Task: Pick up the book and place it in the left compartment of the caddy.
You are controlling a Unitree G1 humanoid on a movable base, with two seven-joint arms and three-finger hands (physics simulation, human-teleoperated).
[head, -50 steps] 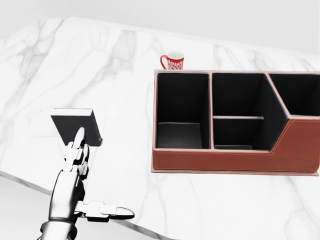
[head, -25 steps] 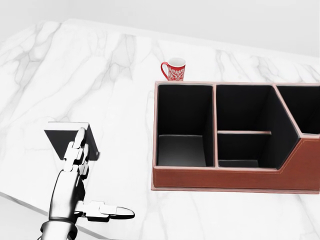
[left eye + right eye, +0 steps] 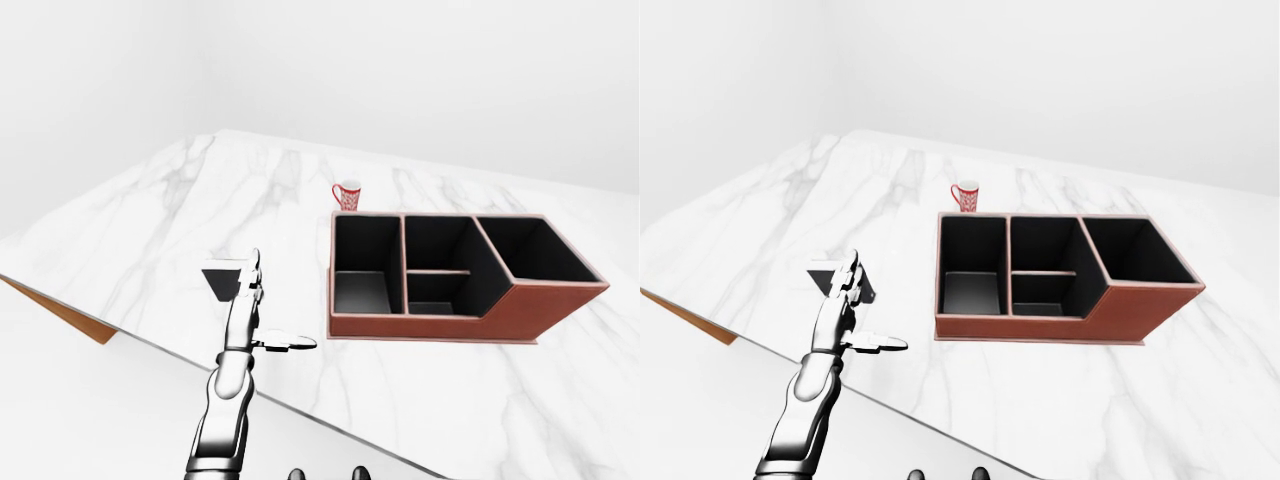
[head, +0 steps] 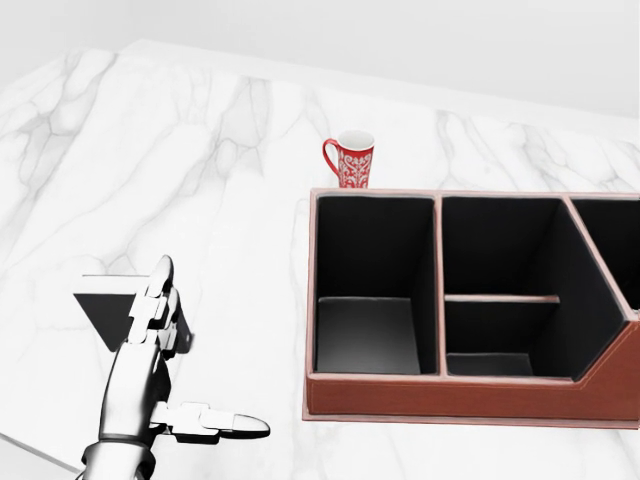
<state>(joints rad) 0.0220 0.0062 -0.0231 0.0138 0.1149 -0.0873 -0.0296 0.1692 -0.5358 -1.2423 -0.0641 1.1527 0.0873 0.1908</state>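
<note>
The book (image 4: 105, 312) is a dark block standing upright on the white marble table (image 4: 230, 150) at the left of the head view. My left hand (image 4: 200, 350) rises from the bottom left, open, with its fingers (image 4: 150, 310) straight over the book's right part and the thumb pointing right. Whether the fingers touch the book cannot be told. The brown caddy (image 4: 440, 395), black inside, stands to the right, and its left compartment (image 4: 365, 335) holds nothing. My right hand is not in view.
A red patterned mug (image 4: 352, 160) stands just past the caddy's upper left corner. The table's near edge (image 3: 150, 345) runs diagonally below my left arm in the left-eye view, with white floor beneath it.
The whole picture has shifted: the camera moved nearer, so caddy, mug and book sit lower and larger in the head view. The book only seems to have slid left. My left hand keeps the same open pose.
</note>
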